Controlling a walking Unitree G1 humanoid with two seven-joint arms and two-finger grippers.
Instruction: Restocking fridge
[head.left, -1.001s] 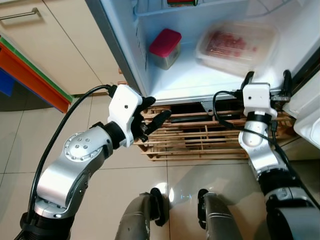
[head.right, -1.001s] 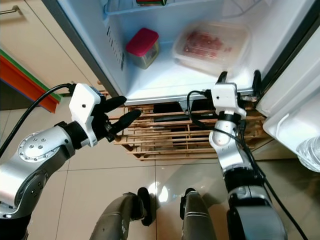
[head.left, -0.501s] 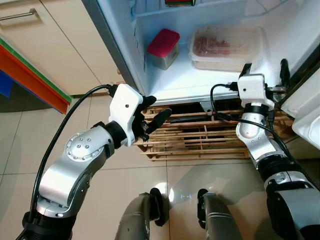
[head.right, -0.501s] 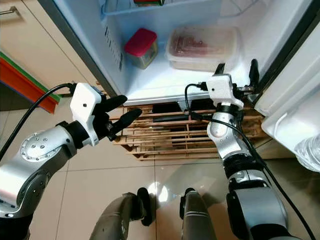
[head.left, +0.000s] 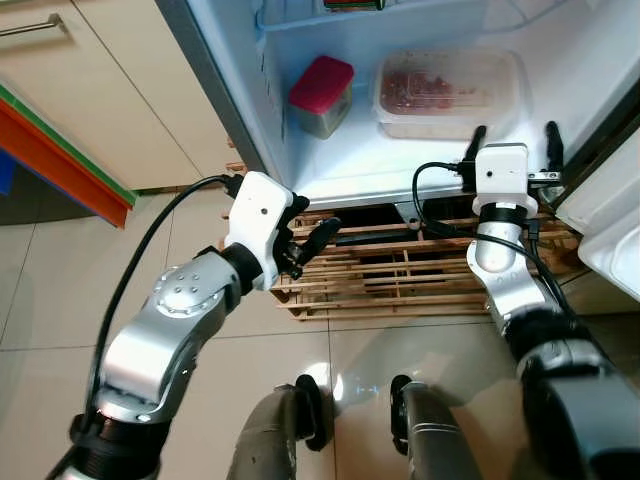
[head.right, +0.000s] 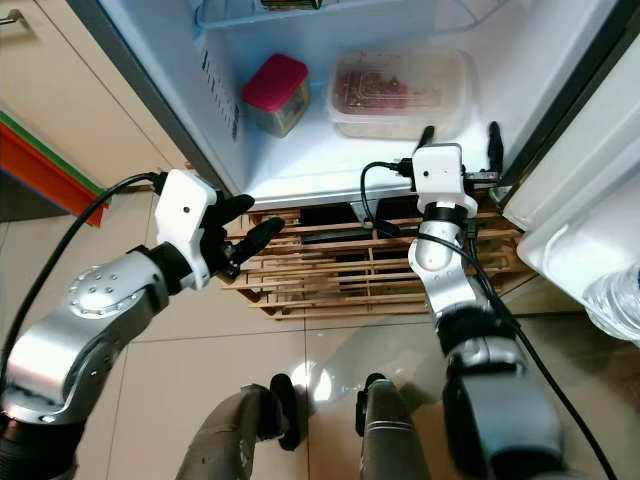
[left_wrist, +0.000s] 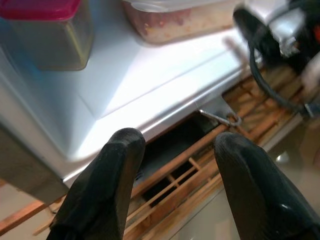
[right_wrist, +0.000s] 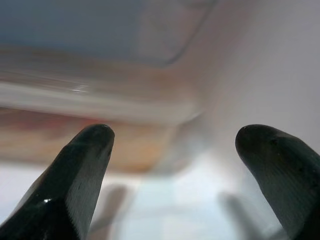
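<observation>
A clear lidded box of red meat rests on the white floor of the open fridge, at the right. Just in front of it my right gripper stands open and empty, fingers pointing at the box, a small gap between. The wrist view shows the box close ahead between the two fingertips. A red-lidded see-through plastic container stands to the left inside. My left gripper hangs open and empty below the fridge's front edge, over a wooden pallet.
Beige cabinet doors stand to the left, with an orange and green panel. The fridge door hangs open at the right, a bottle in its shelf. My own legs stand on glossy floor tiles.
The meat box went from blurred and in motion to resting still on the fridge floor. My right gripper has moved forward a little, still open. The left arm barely shifted.
</observation>
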